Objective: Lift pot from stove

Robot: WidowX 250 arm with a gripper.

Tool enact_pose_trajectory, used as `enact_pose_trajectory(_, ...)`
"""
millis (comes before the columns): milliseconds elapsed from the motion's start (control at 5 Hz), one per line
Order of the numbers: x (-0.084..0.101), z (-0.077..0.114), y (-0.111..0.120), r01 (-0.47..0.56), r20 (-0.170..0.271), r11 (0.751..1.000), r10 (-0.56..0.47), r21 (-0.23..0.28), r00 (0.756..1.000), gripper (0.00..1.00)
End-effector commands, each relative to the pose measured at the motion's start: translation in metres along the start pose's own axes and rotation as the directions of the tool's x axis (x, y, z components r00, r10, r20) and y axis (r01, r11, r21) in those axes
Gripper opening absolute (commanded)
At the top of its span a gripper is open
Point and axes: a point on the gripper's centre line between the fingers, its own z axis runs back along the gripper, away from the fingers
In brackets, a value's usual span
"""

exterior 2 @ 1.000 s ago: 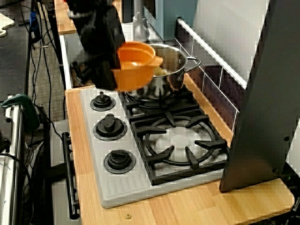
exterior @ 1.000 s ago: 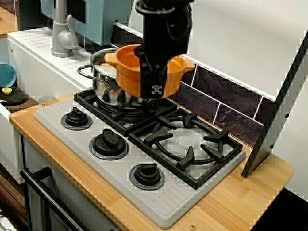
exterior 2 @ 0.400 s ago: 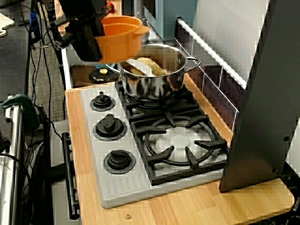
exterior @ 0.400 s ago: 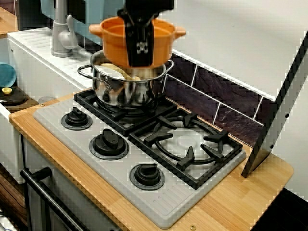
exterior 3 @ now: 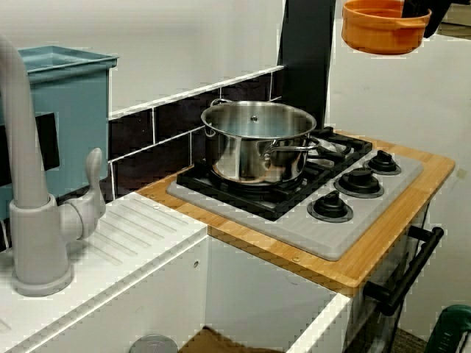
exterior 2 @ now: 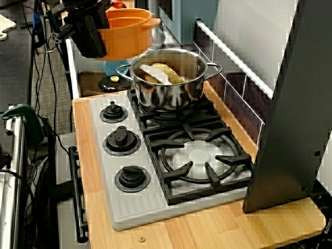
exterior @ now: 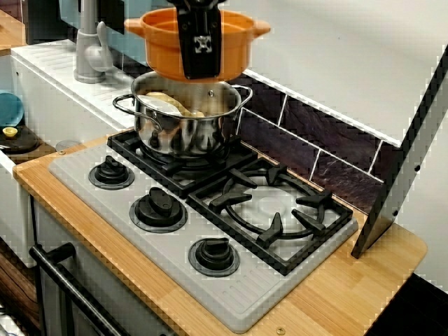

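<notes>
One orange pot [exterior: 199, 43] hung in the air, clear above the steel pot [exterior: 183, 122] and well off the stove [exterior: 231, 280]; the gripper [exterior: 199, 49] was pinched on its near rim, one black finger [exterior: 201, 52] down the outer wall; the pot sat roughly level; the steel pot stood on the far left burner, pale items inside; the near right grate [exterior: 273, 210] lay bare; three knobs [exterior: 158, 206] lined the near edge.

Pot [exterior: 238, 49]: matt orange plastic. Steel pot [exterior: 183, 126]: polished, mirror-bright metal. Stove [exterior: 231, 294]: matt grey, ribbed. Counter [exterior: 336, 301]: light wood.
</notes>
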Motion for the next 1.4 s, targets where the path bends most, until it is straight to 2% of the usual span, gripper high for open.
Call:
enact_pose_trajectory(0,0.0026,0.0110,-0.0038,0.006,0.048,1.000,-0.007,0.022,0.999,0.00)
enact_pose_trajectory(1200,0.0058,0.0200,0.0002,-0.003,0.053,1.000,0.002,0.014,0.999,0.00)
